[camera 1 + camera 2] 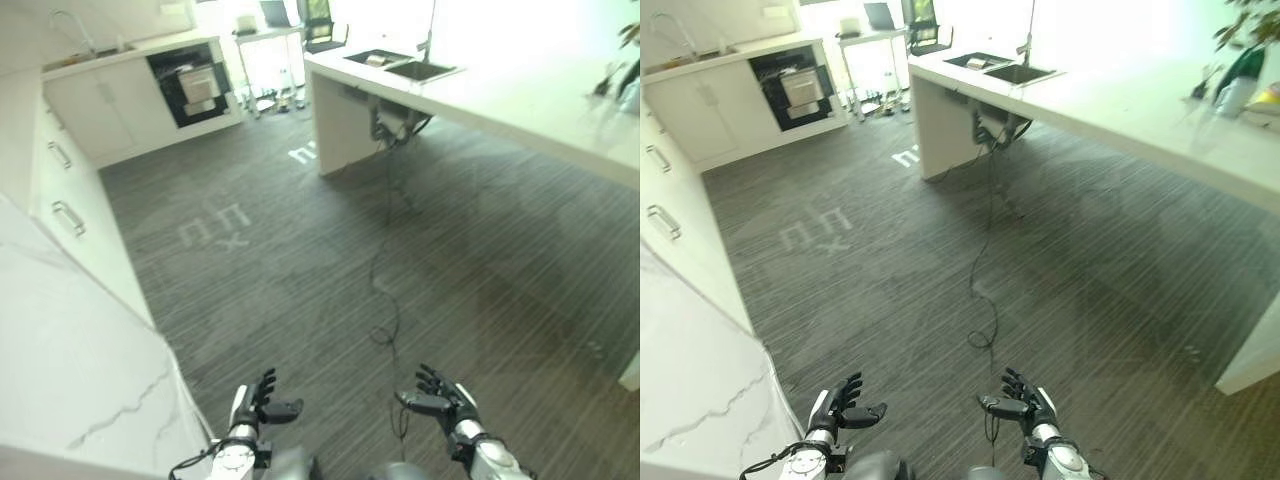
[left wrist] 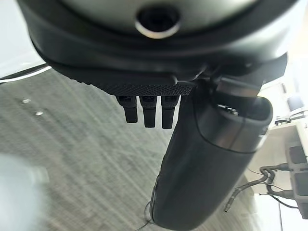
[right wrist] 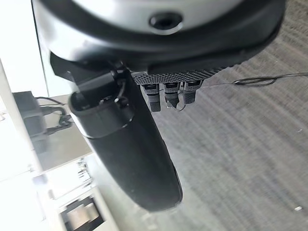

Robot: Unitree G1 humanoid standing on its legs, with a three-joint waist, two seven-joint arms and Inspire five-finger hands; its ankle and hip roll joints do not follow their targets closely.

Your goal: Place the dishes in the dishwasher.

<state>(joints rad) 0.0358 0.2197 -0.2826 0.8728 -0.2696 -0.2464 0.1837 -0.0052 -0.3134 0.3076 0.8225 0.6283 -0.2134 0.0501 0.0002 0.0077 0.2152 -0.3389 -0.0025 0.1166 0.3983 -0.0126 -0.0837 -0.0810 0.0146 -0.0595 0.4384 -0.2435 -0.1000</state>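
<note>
The open dishwasher (image 1: 192,85) stands at the far end of the room, set in the white cabinets, with a rack (image 1: 199,84) showing inside. My left hand (image 1: 262,398) hangs low over the grey floor at the lower middle, fingers straight, thumb out, holding nothing. My right hand (image 1: 440,396) is level with it a little to the right, also open and empty. Both wrist views show straight fingers (image 2: 148,108) and a thumb (image 3: 130,154) over the floor. No dishes are near the hands; a sink (image 1: 405,66) sits in the island counter far ahead.
A white marble counter (image 1: 70,370) runs along the left, with drawer fronts (image 1: 62,190) beyond it. A long white island (image 1: 520,105) runs along the right, a bottle and plant (image 1: 1238,80) at its right end. A black cable (image 1: 385,260) trails across the carpeted floor between them.
</note>
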